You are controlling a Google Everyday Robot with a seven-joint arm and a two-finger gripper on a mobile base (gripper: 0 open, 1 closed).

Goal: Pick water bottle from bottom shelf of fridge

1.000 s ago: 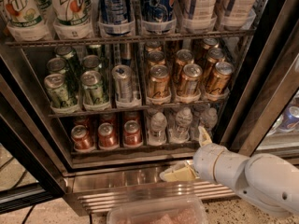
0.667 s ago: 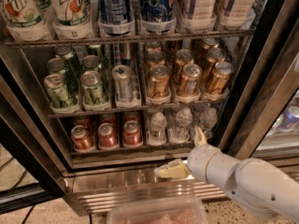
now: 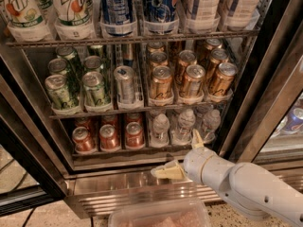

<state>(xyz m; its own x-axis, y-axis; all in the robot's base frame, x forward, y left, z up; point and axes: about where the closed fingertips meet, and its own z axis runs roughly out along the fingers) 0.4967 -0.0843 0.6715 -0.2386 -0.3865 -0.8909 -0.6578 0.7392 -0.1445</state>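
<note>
Gripper (image 3: 182, 155) nudged toward 9 o'clock vs 1 s ago; fingers wide apart, nothing held, at 6 o'clock of water bottle (image 3: 185, 123) on fridge (image 3: 142, 184) bottom shelf (image 3: 118, 152).

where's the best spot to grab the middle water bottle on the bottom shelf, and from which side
Probably the ribbed body of the middle water bottle, just below its white cap, coming straight in from the open front. It stands upright, neighbouring bottles flank it, and the rack above blocks a top grasp. The pincer is open, low in front of the bottom shelf.
</note>
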